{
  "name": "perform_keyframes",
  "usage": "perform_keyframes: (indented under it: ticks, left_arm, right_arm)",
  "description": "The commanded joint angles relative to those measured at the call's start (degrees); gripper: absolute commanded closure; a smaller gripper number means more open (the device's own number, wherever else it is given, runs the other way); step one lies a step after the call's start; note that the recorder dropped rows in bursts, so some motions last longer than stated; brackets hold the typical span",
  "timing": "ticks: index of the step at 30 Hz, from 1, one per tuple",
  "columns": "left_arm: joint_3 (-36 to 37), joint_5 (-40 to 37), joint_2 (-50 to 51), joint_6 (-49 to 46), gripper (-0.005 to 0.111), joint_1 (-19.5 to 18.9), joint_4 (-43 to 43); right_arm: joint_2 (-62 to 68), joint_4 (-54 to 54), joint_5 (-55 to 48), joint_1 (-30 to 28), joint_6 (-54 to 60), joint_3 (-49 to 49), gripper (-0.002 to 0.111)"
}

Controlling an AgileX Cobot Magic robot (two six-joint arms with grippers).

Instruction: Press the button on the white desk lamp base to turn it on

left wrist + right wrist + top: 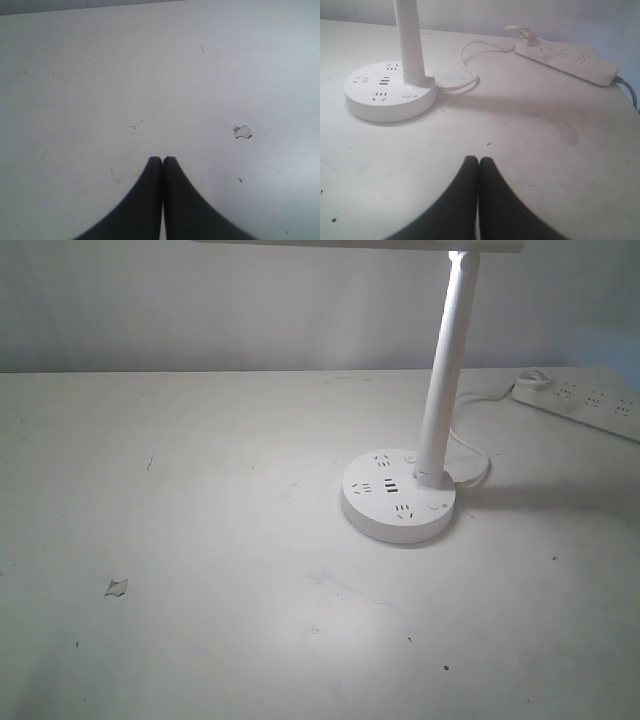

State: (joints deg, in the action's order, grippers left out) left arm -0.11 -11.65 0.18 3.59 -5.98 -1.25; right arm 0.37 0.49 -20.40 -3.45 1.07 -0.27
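Observation:
The white desk lamp base is a thick round disc right of the table's middle, with dark socket holes and USB slits on top. Its white pole rises to the lamp head at the top edge. The button is a small faint ring on the base beside the pole's foot. The right wrist view shows the base and the button well ahead of my right gripper, which is shut and empty. My left gripper is shut over bare table. Neither gripper shows in the exterior view.
A long white power strip lies at the back right, also seen in the right wrist view. The lamp's cord loops from the base towards it. A small paper scrap lies front left. A bright patch of light falls on the table.

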Motion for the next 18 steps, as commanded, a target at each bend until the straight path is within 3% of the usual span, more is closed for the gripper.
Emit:
perform_keyframes:
  ticks: [1,18]
  left_arm:
    - [0.1,0.1,-0.2,0.0,0.107,0.5,0.0]
    - [0.1,0.1,-0.2,0.0,0.107,0.5,0.0]
  right_arm:
    - [-0.4,-0.1,1.0,0.1,-0.1,0.3,0.108]
    - [-0.4,-0.1,1.0,0.1,-0.5,0.3,0.108]
